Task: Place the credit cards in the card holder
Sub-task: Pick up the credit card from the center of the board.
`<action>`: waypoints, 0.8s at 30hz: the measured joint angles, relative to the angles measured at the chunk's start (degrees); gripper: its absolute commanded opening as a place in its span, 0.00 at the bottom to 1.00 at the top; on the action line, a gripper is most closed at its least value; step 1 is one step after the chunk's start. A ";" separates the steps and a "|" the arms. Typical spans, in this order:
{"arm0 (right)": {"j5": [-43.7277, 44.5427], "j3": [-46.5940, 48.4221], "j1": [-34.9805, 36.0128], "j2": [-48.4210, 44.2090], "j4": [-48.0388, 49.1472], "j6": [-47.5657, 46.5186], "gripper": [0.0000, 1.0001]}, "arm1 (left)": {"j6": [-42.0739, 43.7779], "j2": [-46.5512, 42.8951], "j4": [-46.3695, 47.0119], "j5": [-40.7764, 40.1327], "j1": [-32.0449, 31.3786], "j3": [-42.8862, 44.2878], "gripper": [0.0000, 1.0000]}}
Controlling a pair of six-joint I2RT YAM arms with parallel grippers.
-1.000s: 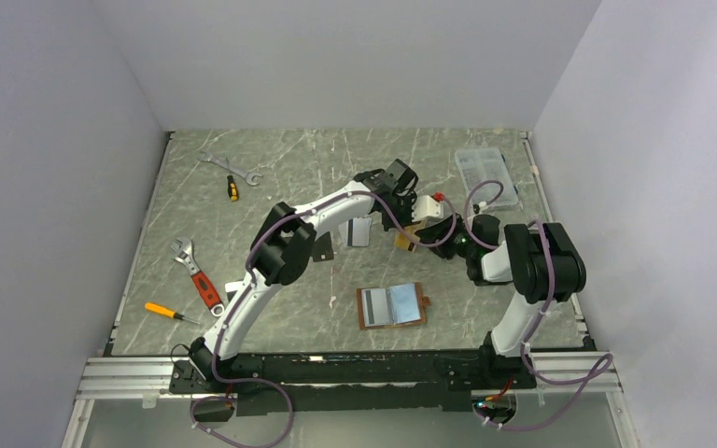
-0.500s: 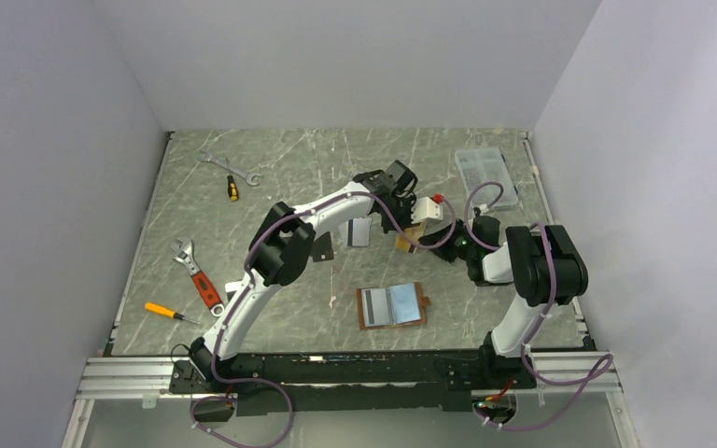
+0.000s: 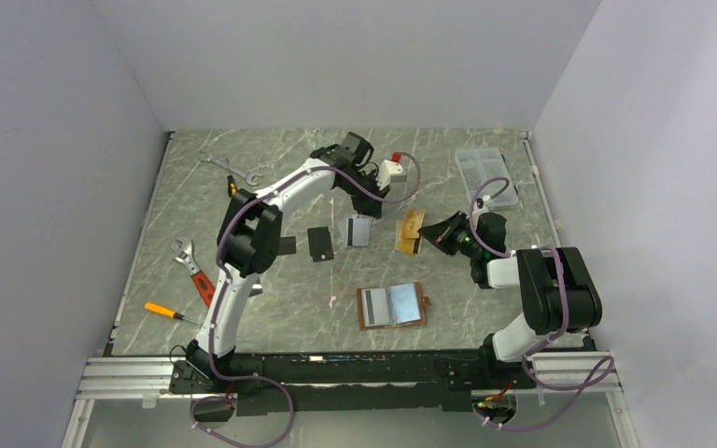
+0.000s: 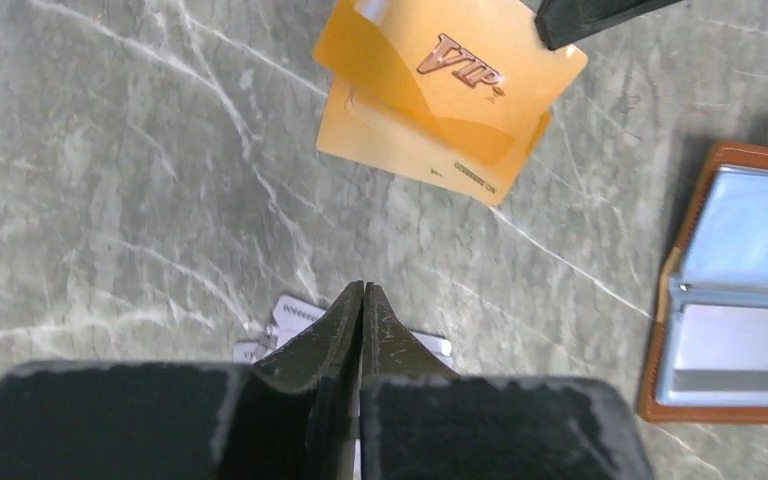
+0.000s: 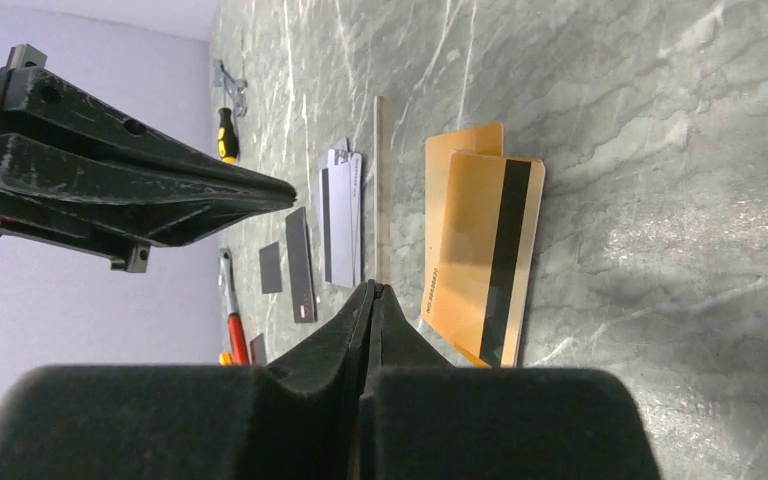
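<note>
**Right pincer clamped on orange VIP card**

It grips one corner and holds the card just over the other orange cards on the tabletop. Left pincer is together and empty, above the silver cards. Card holder lies open, well apart, nearer the bases. Step in hand: carry to holder. Next move needs the card edge lined up with a sleeve mouth.

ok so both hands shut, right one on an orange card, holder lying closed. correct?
No: the holder lies open, inside up, as the top view shows. The left hand and right hand are shut, the right on an orange card.
</note>
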 measured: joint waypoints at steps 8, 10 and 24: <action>-2.32 -1.44 0.09 -1.16 -0.04 -0.04 0.00 | -12.24 -3.26 4.46 11.41 1.70 -5.51 0.80; -3.15 -1.92 0.22 -3.02 -0.68 -0.17 0.00 | -16.87 -3.63 7.10 14.78 2.38 -7.89 0.99; -7.45 -3.21 1.66 -21.55 -4.61 1.38 0.00 | -63.21 -15.13 49.51 29.81 8.26 -34.62 0.81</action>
